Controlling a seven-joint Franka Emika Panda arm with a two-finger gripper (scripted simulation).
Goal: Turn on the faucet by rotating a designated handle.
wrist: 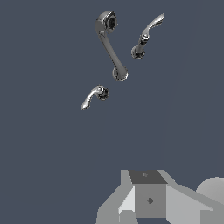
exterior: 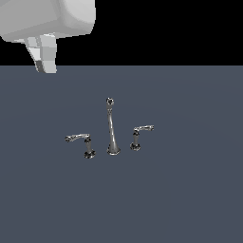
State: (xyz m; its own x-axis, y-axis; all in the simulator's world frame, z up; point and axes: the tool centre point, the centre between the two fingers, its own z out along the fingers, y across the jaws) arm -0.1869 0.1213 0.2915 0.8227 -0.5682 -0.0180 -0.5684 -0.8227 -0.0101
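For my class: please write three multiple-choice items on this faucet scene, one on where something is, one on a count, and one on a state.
1. In the exterior view, where is the handle with the longer, arched lever, relative to the spout?
A. on the exterior view's left
B. on the exterior view's right
C. directly behind it

2. How many lever handles does the faucet have?
A. one
B. two
C. four

3. What is the arm doing to the faucet at this moment?
A. gripping the spout
B. pressing on a lever
C. touching nothing

Answers: 1 A, the arched lever sits left of the spout, the shorter handle right. 2 B, one lever flanks the spout on each side. 3 C, the arm sits high in the upper corner, well apart from the faucet.
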